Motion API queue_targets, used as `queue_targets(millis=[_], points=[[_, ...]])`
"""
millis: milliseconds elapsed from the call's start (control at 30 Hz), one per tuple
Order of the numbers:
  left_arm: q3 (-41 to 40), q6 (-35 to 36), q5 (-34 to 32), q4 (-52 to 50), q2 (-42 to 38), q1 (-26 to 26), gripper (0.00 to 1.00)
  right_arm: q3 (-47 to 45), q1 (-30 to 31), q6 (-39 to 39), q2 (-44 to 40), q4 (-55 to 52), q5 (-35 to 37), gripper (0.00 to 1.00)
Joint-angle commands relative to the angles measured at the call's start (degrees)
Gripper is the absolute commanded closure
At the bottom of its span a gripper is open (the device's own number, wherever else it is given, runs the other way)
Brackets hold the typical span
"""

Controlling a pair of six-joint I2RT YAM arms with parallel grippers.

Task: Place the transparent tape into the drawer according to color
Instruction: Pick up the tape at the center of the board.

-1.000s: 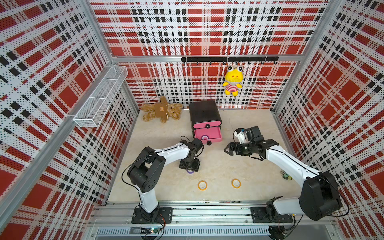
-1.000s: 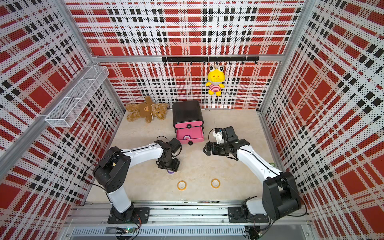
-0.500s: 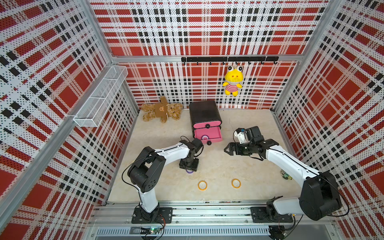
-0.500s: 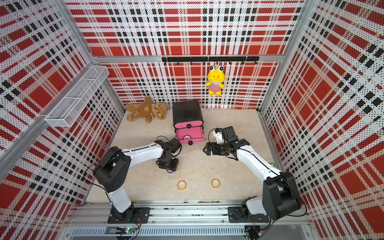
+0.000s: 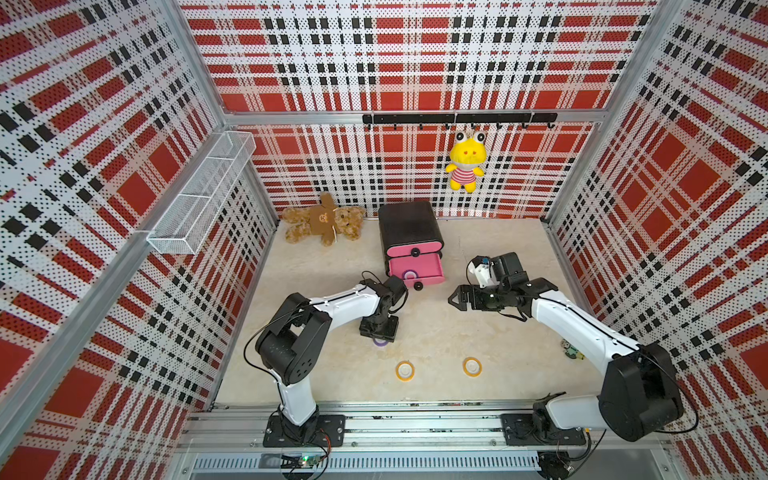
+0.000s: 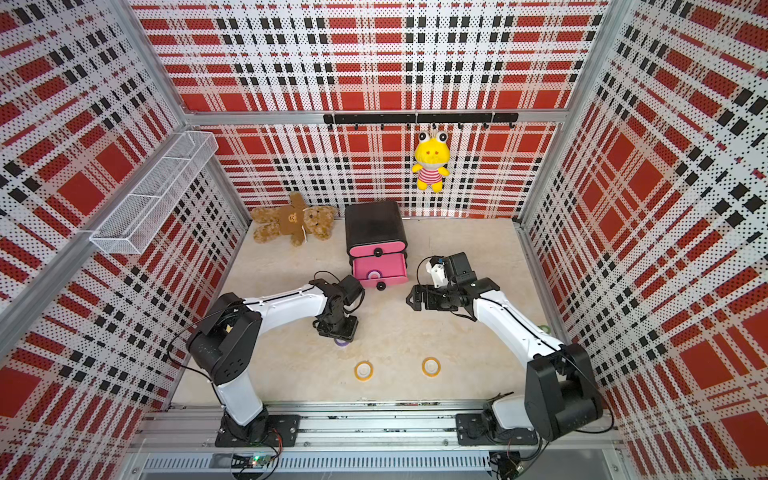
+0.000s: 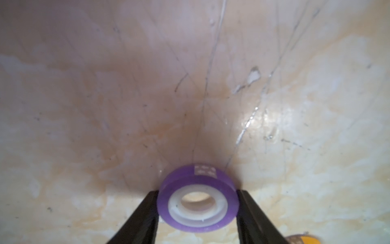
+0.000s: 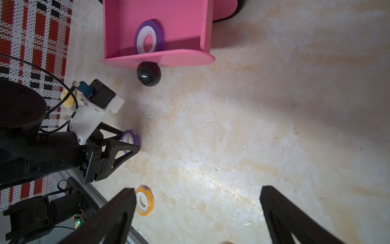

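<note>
The drawer chest (image 5: 409, 226) is black with pink fronts and stands at the back centre. Its second drawer (image 5: 415, 268) is pulled out, and a purple tape ring (image 8: 149, 37) lies inside. My left gripper (image 7: 198, 202) is shut on another purple tape ring (image 7: 198, 200), low over the table in front of the chest (image 6: 374, 224); a top view shows it (image 5: 380, 341) under the fingers. Two orange rings (image 5: 405, 370) (image 5: 472, 366) lie flat near the front edge. My right gripper (image 8: 197, 190) hovers open and empty to the right of the drawer.
A brown teddy bear (image 5: 322, 218) lies at the back left. A yellow plush (image 5: 465, 166) hangs from the hook rail on the back wall. A wire basket (image 5: 199, 195) is fixed to the left wall. A small greenish object (image 5: 571, 349) lies by the right arm.
My left gripper's jaws have closed in on the purple ring. Both arms have otherwise stayed where they were.
</note>
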Motion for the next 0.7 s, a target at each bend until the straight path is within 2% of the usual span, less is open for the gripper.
queue_targets(millis=[0,667], points=[[3.1,-0.5,-0.9,-1.7,-1.5,-0.3,1.00,-0.2,-0.1,-0.7,-1.6,-0.2,0.5,0.00],[16.8,-3.0,-3.6,-9.8,-5.5,-0.7,1.00,-0.4,-0.3,-0.9,-1.6,0.2,0.2,0.00]])
